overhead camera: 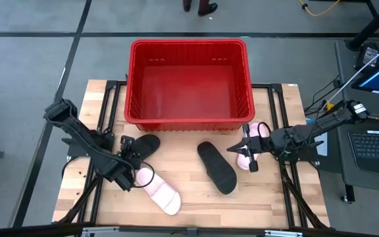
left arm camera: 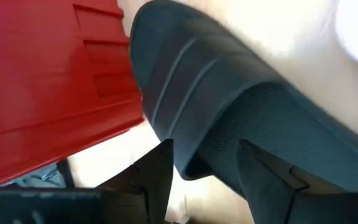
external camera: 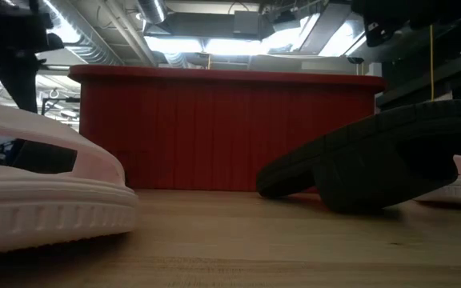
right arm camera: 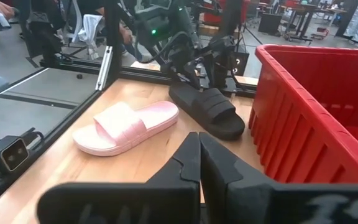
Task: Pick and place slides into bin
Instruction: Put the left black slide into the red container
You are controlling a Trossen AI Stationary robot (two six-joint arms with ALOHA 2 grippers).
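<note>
Slides remain on the wooden table [overhead camera: 196, 201]; none lies in the red bin [overhead camera: 188, 47], so its floor is bare and no placement is done. The bin sits at the far edge of the table, centred between the two arms, which puts it within reach of either one.

Four slides lie along the near side of the bin. One black slide [overhead camera: 216, 167] rests diagonally near the table's centre, apart from both grippers. One pink slide [overhead camera: 158, 191] lies toward the front left, just beside the left arm. A second pink slide [overhead camera: 254, 137] lies at the right, close to the bin's corner and partly covered by the right arm.

The second black slide [overhead camera: 145, 145] lies just beside the bin's left front corner. The left gripper [overhead camera: 127, 150] is at its heel end with the fingers partly open. In the left wrist view the slide [left arm camera: 229, 124] fills the frame and its edge appears to sit between the two fingers [left arm camera: 155, 180], though contact cannot be confirmed. This stance suits a grasp on the slide's rim before lifting it over the bin wall.

The right gripper [overhead camera: 240, 149] waits at the right of the table with its fingers pressed together, holding nothing and pointing toward the central black slide.
</note>
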